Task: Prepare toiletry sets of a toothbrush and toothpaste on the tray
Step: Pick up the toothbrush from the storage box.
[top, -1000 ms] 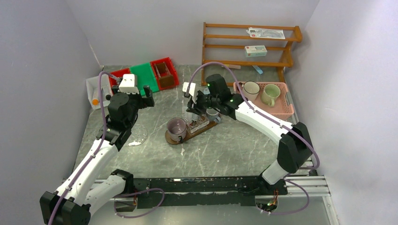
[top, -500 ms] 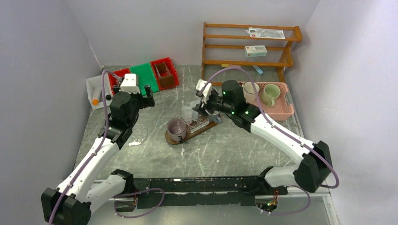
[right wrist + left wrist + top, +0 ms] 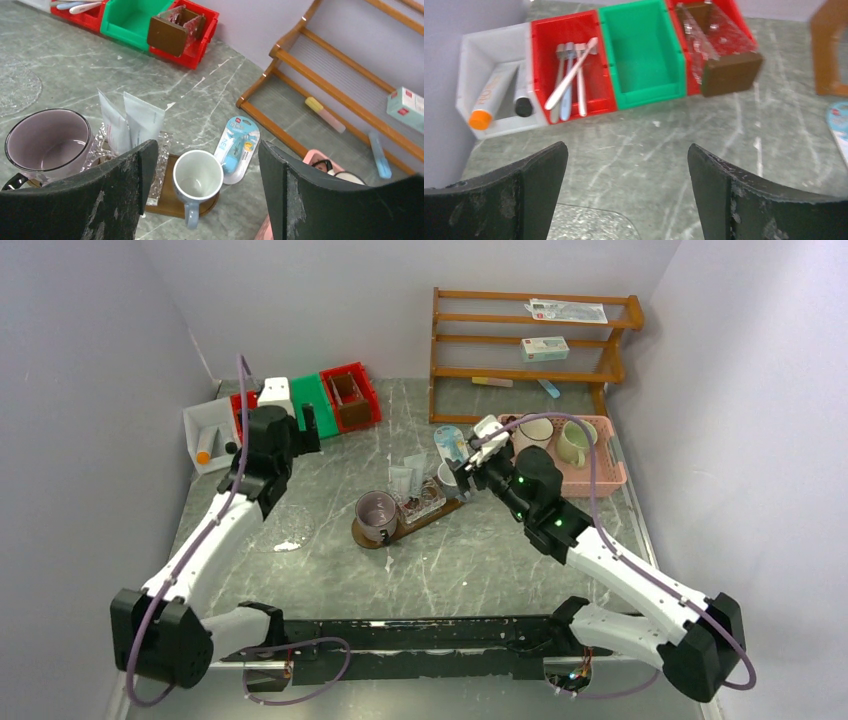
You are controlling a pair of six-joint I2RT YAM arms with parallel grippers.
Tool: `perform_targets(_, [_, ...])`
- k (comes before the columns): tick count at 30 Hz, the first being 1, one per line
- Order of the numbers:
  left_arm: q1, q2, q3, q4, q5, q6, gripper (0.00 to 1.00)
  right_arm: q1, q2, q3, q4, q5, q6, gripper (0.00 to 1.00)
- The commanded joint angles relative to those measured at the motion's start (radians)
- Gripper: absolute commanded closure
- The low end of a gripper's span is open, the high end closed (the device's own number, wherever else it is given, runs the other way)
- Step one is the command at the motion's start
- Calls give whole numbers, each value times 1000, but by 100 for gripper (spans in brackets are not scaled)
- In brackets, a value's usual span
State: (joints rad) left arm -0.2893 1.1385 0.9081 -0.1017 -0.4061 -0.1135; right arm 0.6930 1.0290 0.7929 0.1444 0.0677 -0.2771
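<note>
White toothbrushes (image 3: pixel 569 75) in the red bin (image 3: pixel 540 60) show plainest from the left wrist; both jaws gape empty.

Left arm (image 3: pixel 215 535): base at 7 o'clock of the top view, white links climbing toward 11 o'clock, elbow folded low beside the base.
Left gripper (image 3: pixel 308 426) (image 3: pixel 626 160): at 10 o'clock of the view, aimed toward about 1 o'clock; jaws wide apart and empty (both dark fingers (image 3: pixel 540 172) show in its wrist view).
Right arm (image 3: pixel 610 560): base at 5 o'clock, stretched toward 11 o'clock.
Right gripper (image 3: pixel 460 472) (image 3: pixel 205 155): just off centre at 1 o'clock, nearly level, aimed toward 10 o'clock; jaws spread wide, empty.
</note>
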Motion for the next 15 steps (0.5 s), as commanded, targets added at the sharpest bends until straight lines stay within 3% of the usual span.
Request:
perform_targets(1, [114,96,94,-81,11,-48,7,-2,-76,-82,103,85,101,22])
perform_targets(7, [229,287,208,-133,85,-50,10,-2,-173,-173,161,100,134,21])
perform_targets(15, [268,597,471,-223,50,41,26,-2,-238,-230,186,119,136,20])
